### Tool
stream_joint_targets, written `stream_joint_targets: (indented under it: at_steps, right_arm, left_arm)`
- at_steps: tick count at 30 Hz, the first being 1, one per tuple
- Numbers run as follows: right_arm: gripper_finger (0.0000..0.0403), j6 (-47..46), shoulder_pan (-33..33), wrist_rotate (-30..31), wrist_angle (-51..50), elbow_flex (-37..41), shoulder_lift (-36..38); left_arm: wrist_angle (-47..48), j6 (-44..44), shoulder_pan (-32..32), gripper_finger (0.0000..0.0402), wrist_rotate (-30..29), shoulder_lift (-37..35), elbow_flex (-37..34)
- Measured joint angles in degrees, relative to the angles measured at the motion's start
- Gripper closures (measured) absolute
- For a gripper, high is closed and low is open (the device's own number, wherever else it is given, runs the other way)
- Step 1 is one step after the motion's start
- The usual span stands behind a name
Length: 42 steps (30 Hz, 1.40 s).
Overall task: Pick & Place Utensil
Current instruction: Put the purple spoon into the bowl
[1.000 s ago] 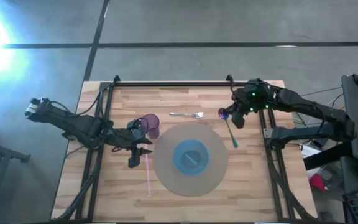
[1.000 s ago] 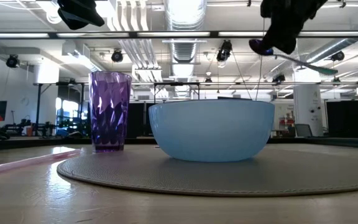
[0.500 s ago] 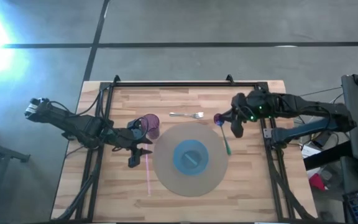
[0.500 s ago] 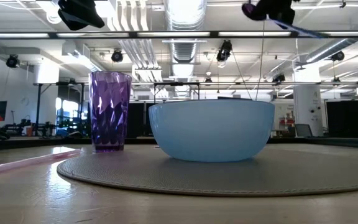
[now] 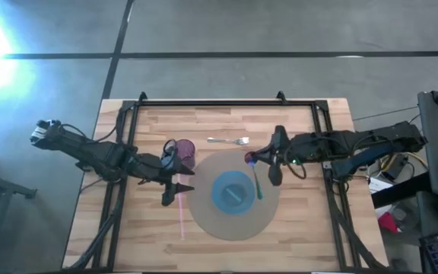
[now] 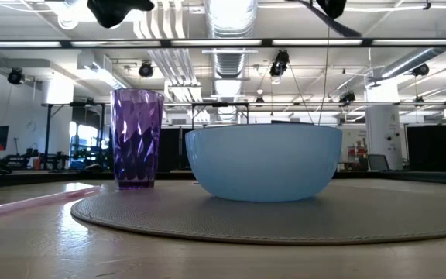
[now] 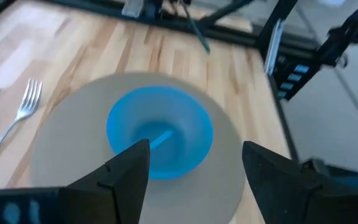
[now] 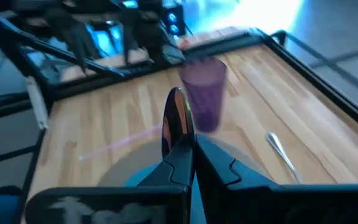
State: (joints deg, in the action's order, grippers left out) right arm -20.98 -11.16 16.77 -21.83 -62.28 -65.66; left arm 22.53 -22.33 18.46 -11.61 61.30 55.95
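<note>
Pinched in right gripper (image 5: 255, 158): spoon (image 5: 255, 179).

We see a wood table (image 5: 226, 251), pale planked butcher-block with visible grain, satin finish. The round mat (image 5: 204, 202) looks leathery, matt grey, fine-grained in the low view. The blue bowl (image 6: 263, 161) reads as smooth matt plastic. The purple cup (image 6: 137, 138) is translucent faceted plastic, glossy. The fork (image 5: 229, 140) is shiny metal. The spoon (image 8: 176, 127) bowl is glossy, mirror-like. Both arms are matt black.
</note>
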Motion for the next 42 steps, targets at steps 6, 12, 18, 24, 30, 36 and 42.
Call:
stream_joint_targets:
  at_steps: [6, 12, 18, 24, 30, 36, 42]
  right_arm:
    - [0.0394, 3.45, -3.02, 3.0, 9.69, -0.02, -3.79]
    - [0.0394, 7.73, -5.53, 5.66, 17.04, -0.02, -5.85]
    - [0.0394, 12.56, -7.31, 8.17, 23.48, 0.02, -7.17]
    - [0.0394, 16.3, -8.37, 10.99, 28.95, 0.02, -8.14]
    - [0.0394, 16.96, -8.5, 12.03, 31.95, 0.02, -8.41]
    - [0.0394, 17.9, -8.5, 12.03, 33.19, 0.02, -8.33]
    - [0.0394, 18.4, -8.45, 11.98, 35.51, 0.02, -8.35]
  left_arm:
    - [-8.5, -0.02, 0.0, 0.0154, -0.05, 0.0, -3.69]
    - [-13.82, -0.57, 0.41, 0.0154, 0.08, 0.09, -6.48]
    - [-17.8, 0.68, 0.46, 0.0154, 0.13, 0.34, -7.55]
    - [-23.42, 2.93, 0.47, 0.0154, 1.83, 2.92, -7.44]
    - [-27.7, 3.43, 0.46, 0.0154, 2.1, 6.83, -6.85]
    - [-32.74, 6.24, 0.46, 0.0154, 3.19, 9.8, -5.51]
    - [-35.23, 7.71, 0.37, 0.0154, 3.18, 11.57, -3.35]
